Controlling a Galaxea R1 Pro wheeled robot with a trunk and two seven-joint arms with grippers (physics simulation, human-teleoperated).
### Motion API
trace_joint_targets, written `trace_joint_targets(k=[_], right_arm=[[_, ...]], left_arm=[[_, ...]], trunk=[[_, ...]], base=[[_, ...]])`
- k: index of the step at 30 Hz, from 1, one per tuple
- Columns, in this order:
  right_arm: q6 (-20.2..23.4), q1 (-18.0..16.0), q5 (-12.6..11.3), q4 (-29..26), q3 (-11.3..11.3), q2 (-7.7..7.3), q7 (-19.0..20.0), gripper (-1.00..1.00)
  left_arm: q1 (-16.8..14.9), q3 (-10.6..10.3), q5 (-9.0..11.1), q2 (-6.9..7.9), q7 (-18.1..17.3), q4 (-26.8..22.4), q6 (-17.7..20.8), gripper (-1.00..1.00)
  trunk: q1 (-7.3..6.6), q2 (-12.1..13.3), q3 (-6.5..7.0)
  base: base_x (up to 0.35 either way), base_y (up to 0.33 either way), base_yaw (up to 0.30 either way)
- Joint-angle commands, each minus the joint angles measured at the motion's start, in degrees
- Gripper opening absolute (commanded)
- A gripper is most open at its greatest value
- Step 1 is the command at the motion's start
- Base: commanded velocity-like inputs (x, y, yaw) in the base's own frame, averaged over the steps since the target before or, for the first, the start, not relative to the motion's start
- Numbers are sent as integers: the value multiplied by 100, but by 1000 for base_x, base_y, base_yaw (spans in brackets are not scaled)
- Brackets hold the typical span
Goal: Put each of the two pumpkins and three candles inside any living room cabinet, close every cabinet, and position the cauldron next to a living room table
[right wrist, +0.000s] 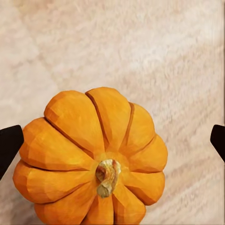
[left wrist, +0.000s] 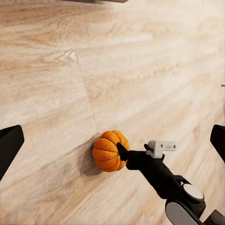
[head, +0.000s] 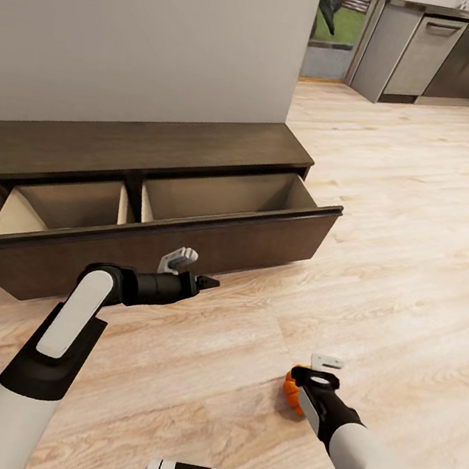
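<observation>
Presumably light, stiff and smooth-skinned, the squat ribbed orange pumpkin (right wrist: 96,159) sits on the pale wood plank floor (head: 391,216) at the head view's lower right, between the right claw's (head: 304,391) wide-open, empty fingers, best gripped across its ribbed flanks.

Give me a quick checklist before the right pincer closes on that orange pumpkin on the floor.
1. Right pincer open: ok, its fingertips show at both sides of the right wrist view.
2. Ribbed orange pumpkin between the fingers: ok, but nearer the left fingertip.
3. Pumpkin upright on the light wood plank floor: ok, stem up.
4. Fingers low enough around the pumpkin: cannot tell.
5. Dark brown wooden cabinet drawer open to receive it: ok.
6. Left pincer out of the way: ok, near the drawer front.
</observation>
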Motion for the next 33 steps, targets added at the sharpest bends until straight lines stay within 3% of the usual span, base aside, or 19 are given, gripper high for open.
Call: trace_joint_targets(k=[1, 20, 25, 33], right_arm=[[31, -1, -52, -13, 49, 5, -59, 100], [28, 6, 164, -1, 108, 50, -110, 100], [25, 6, 185, -11, 92, 203, -156, 100], [19, 6, 186, -14, 73, 218, -220, 100]], left_arm=[[-4, -6, 56, 4, 60, -5, 1, 100], [-4, -5, 59, 37, 60, -5, 1, 100], [-4, -4, 64, 39, 60, -5, 1, 100], [-3, 4, 65, 39, 58, -7, 1, 100]], trunk=[[-1, -2, -4], [-1, -2, -4], [-1, -2, -4], [-1, -2, -4]], base=[[0, 0, 0], [0, 0, 0], [0, 0, 152], [0, 0, 67]])
